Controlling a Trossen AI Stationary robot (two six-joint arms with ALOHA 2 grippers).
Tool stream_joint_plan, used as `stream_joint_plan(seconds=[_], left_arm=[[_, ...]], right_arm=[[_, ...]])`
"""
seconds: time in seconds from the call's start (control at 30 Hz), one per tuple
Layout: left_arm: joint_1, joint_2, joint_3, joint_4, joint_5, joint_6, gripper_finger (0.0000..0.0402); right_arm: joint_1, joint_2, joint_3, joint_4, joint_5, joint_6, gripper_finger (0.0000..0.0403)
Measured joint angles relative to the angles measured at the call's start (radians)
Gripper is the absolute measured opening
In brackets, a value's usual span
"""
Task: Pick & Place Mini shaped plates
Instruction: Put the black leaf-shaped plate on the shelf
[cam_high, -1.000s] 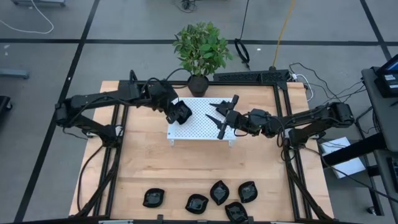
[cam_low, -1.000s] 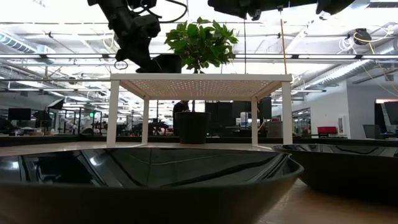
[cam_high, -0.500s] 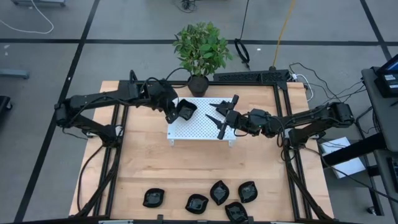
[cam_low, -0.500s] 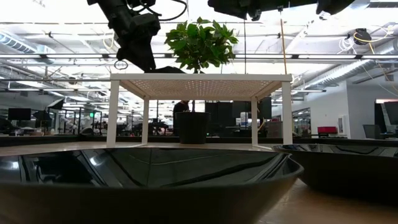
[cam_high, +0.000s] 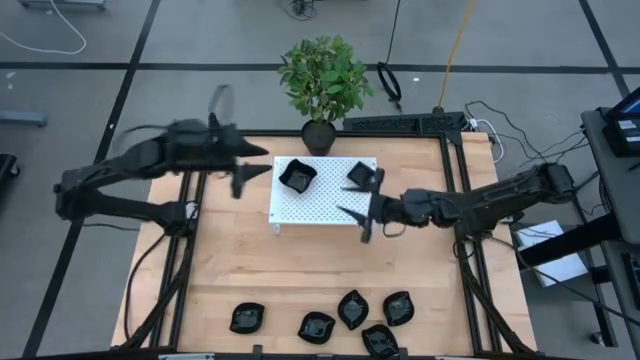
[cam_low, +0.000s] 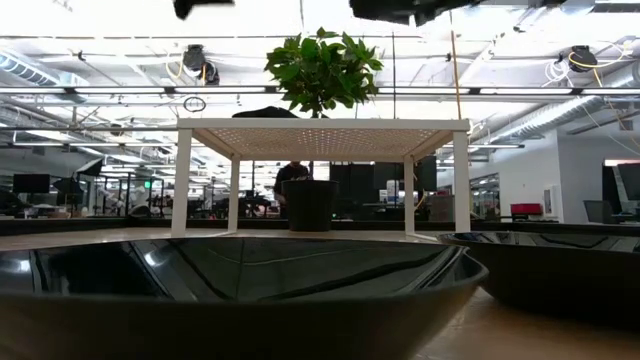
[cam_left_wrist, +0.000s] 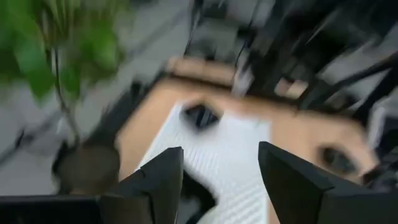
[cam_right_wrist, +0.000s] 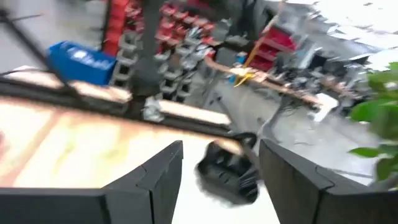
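Two mini shaped plates lie flat on the white perforated platform (cam_high: 325, 200). One plate (cam_high: 297, 176) is at its far left and one (cam_high: 360, 174) at its far right. Several more black plates (cam_high: 352, 308) rest on the wood by the table's near edge. My left gripper (cam_high: 245, 176) hangs open and blurred, left of the platform and clear of it. My right gripper (cam_high: 358, 220) is open over the platform's near right corner, with nothing between its fingers. In the right wrist view a plate (cam_right_wrist: 227, 171) lies beyond the open fingers.
A potted plant (cam_high: 323, 85) stands just beyond the platform's far edge. The platform stands on four legs (cam_low: 182, 180) with room beneath it. In the low view two plates (cam_low: 240, 290) fill the foreground. Bare wood lies between the platform and the near plates.
My left gripper has opened and let go of its plate, which now lies flat on the platform's far left. The gripper has then risen and drawn back toward the table's left edge. My right gripper has shifted a little toward the near edge, staying open.
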Motion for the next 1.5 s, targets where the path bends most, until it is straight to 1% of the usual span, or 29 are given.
stream_joint_plan(seconds=[0.07, 0.17, 0.23, 0.3, 0.4, 0.47, 0.5, 0.57, 0.67, 0.73, 0.9, 1.03, 1.1, 1.23, 1.37, 1.5], left_arm=[[-0.046, -0.08, -0.054, 0.078, -0.015, 0.007, 0.0212], [-0.125, -0.191, -0.193, 0.226, -0.055, 0.005, 0.0212], [-0.173, -0.251, -0.297, 0.326, -0.098, -0.003, 0.0212], [-0.213, -0.3, -0.399, 0.425, -0.168, -0.009, 0.0212], [-0.258, -0.342, -0.526, 0.571, -0.272, -0.002, 0.0212], [-0.278, -0.35, -0.593, 0.66, -0.31, 0.016, 0.0212], [-0.284, -0.351, -0.62, 0.699, -0.319, 0.022, 0.0212], [-0.289, -0.348, -0.665, 0.753, -0.323, 0.023, 0.0212], [-0.292, -0.349, -0.699, 0.782, -0.324, -0.021, 0.0212], [-0.292, -0.349, -0.711, 0.78, -0.324, -0.061, 0.0212], [-0.292, -0.343, -0.716, 0.779, -0.324, -0.076, 0.0212], [-0.292, -0.342, -0.717, 0.777, -0.324, -0.079, 0.0212], [-0.292, -0.342, -0.717, 0.777, -0.324, -0.081, 0.0212], [-0.292, -0.342, -0.717, 0.78, -0.324, -0.08, 0.0212], [-0.292, -0.342, -0.717, 0.779, -0.324, -0.08, 0.0212], [-0.292, -0.342, -0.717, 0.778, -0.324, -0.079, 0.0212]], right_arm=[[0.047, -0.031, 0.0, -0.083, 0.0, 0.021, 0.0199], [0.135, -0.088, 0.0, -0.229, 0.0, 0.06, 0.0199], [0.205, -0.122, 0.024, -0.399, 0.005, 0.11, 0.0199], [0.282, -0.127, 0.083, -0.615, 0.015, 0.204, 0.0199], [0.406, -0.08, 0.191, -0.954, 0.023, 0.375, 0.0199], [0.474, -0.028, 0.236, -1.156, -0.017, 0.482, 0.0199], [0.499, -0.004, 0.245, -1.234, -0.048, 0.524, 0.0199], [0.534, 0.042, 0.244, -1.328, -0.092, 0.595, 0.0199], [0.567, 0.107, 0.201, -1.324, -0.158, 0.676, 0.0199], [0.588, 0.143, 0.16, -1.244, -0.187, 0.698, 0.0199], [0.615, 0.22, 0.079, -0.974, -0.187, 0.691, 0.0199], [0.61, 0.267, 0.05, -0.869, -0.185, 0.679, 0.0199], [0.604, 0.283, 0.034, -0.842, -0.188, 0.679, 0.0199], [0.595, 0.299, 0.0, -0.784, -0.259, 0.68, 0.0199], [0.593, 0.299, -0.033, -0.749, -0.288, 0.679, 0.0198], [0.592, 0.299, -0.039, -0.745, -0.286, 0.679, 0.0177]])
